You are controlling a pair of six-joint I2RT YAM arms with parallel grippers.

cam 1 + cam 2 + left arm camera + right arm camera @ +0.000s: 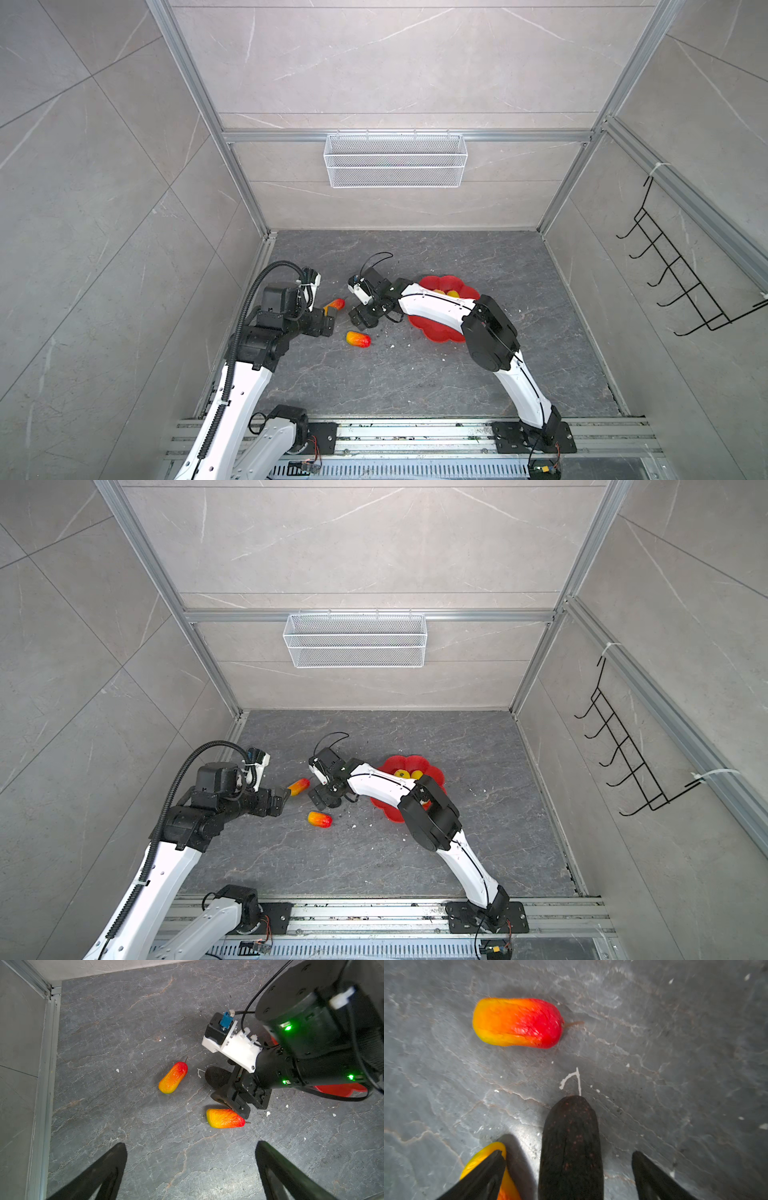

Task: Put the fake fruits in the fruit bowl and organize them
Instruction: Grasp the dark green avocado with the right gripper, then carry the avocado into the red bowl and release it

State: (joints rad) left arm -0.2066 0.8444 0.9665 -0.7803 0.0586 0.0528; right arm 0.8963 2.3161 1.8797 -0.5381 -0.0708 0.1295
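Observation:
Two red-orange-yellow fruits lie on the dark floor, one (336, 304) by my left gripper (329, 319) and one (358, 339) nearer the front. The dark oval fruit (571, 1142) lies on the floor between the fingers of my right gripper (569, 1155), with a gap on each side. That gripper is open, and one fingertip (496, 1159) stands in front of the nearer oblong fruit (483, 1157). My left gripper (191, 1146) is open over bare floor. The red fruit bowl (432, 334) sits to the right, partly under my right arm, with two yellow fruits (409, 774) inside.
A white wire-mesh basket (395, 160) hangs on the back wall. A black wire hook rack (681, 270) is fixed to the right wall. Small white crumbs (268, 1113) dot the floor. An aluminium frame rail (249, 266) borders the floor on the left.

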